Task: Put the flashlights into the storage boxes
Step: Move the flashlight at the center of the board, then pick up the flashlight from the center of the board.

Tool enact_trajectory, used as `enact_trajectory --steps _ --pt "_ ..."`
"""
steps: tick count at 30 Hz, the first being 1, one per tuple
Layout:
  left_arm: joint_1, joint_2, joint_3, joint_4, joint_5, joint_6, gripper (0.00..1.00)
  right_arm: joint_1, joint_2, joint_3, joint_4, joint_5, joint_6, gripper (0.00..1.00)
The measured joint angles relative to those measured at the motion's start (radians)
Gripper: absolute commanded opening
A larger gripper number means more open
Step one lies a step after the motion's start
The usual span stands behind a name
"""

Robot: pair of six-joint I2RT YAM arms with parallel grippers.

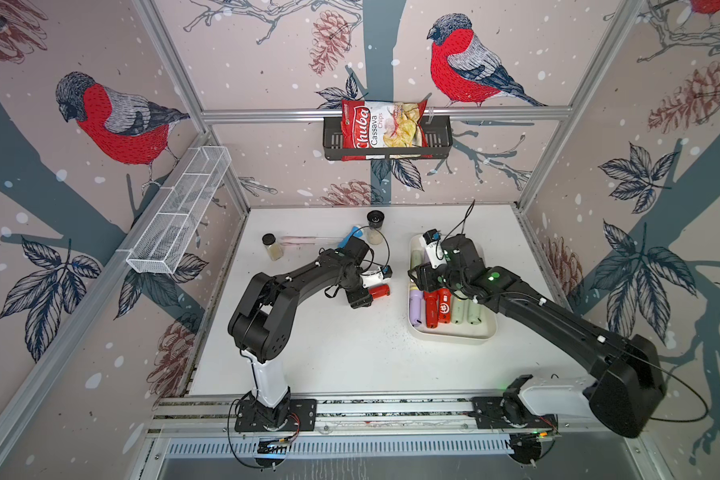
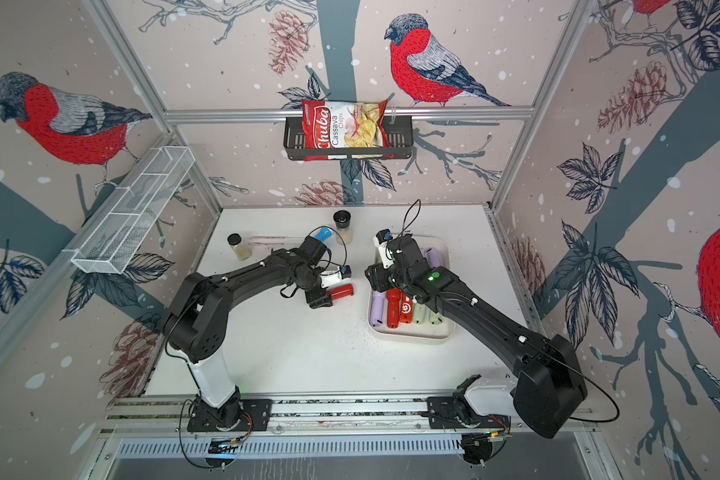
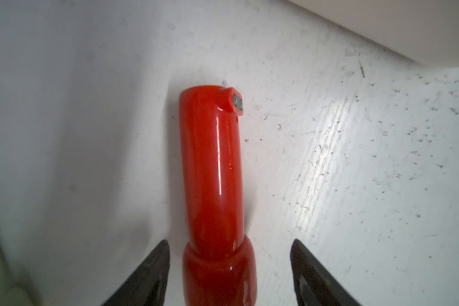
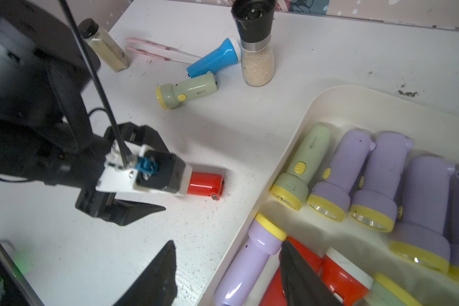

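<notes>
**Red flashlight on the table, near the filling tray**

From my station, the left gripper [image 3: 230, 240] stands spread either side of a red flashlight [image 3: 212, 172] lying on the table [image 1: 329, 353], touching neither side. The cream tray [image 1: 454, 337] nearby holds lilac, green and red flashlights [image 4: 337, 169]. Over its rim hangs the right gripper [image 4: 228, 242], jaws apart, pinching nothing. A blue flashlight [image 4: 212, 58] and a green flashlight [image 4: 188, 90] lie by a grinder jar [image 4: 256, 53] of pale grains. The wall basket [image 1: 437, 141] holds a bag [image 1: 381, 131] reading "Chuba Cassava Chips".

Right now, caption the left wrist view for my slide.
Left end effector, jaws open, straddles the head of a red flashlight lying on the white table, cream tray beyond.
</notes>
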Motion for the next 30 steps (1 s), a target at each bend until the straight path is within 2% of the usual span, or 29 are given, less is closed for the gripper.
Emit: enact_trajectory --steps 7,12,17,24,30 --pt "0.099 -0.129 -0.068 0.091 0.098 -0.154 0.76 0.019 0.027 0.009 0.036 -0.015 -0.258 0.68" --pt "0.172 -0.239 -0.172 0.174 0.124 -0.356 0.77 0.059 0.113 0.037 0.041 -0.046 -0.532 0.70" --pt "0.240 -0.366 -0.314 0.268 0.127 -0.560 0.77 0.080 0.264 0.140 0.018 -0.046 -0.738 0.71" --pt "0.330 -0.514 -0.474 0.387 0.095 -0.780 0.77 0.099 0.521 0.336 -0.050 -0.028 -0.923 0.71" --pt "0.378 -0.575 -0.530 0.420 0.070 -0.846 0.77 0.117 0.694 0.481 -0.131 -0.026 -1.028 0.68"
